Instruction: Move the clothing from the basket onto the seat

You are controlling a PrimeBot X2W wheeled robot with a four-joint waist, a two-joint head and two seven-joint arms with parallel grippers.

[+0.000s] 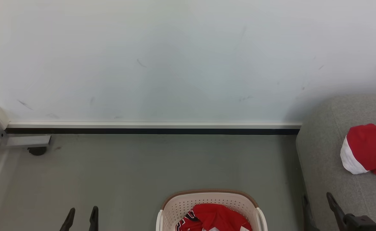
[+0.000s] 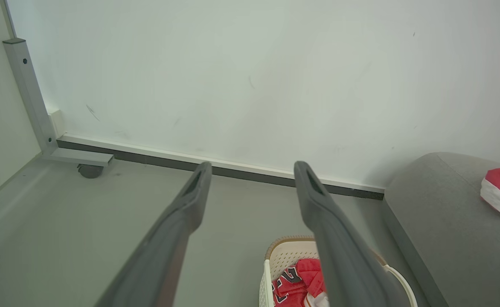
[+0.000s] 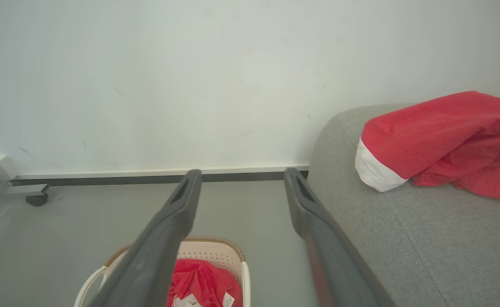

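Left hand (image 1: pixel 82 210), 7 o'clock, and right hand (image 1: pixel 318 200), 5, are hanging spread and empty, likely readying for clothing (image 1: pixel 213 218) in the basket (image 1: pixel 207 195) at 6; one garment (image 1: pixel 367 147) is lying on the seat (image 1: pixel 319 154) at 3.

light: bright, even, diffuse, no glare | shadows: soft grey shade on the pale scuffed wall (image 1: pixel 143 64) above the light grey woven-fabric sofa (image 1: pixel 322 154), nothing hard-edged | focus: head view sharp throughout | blur: long dark fingers (image 2: pixel 177 230) of the left gripper (image 2: pixel 252 172) slightly soft near the lens
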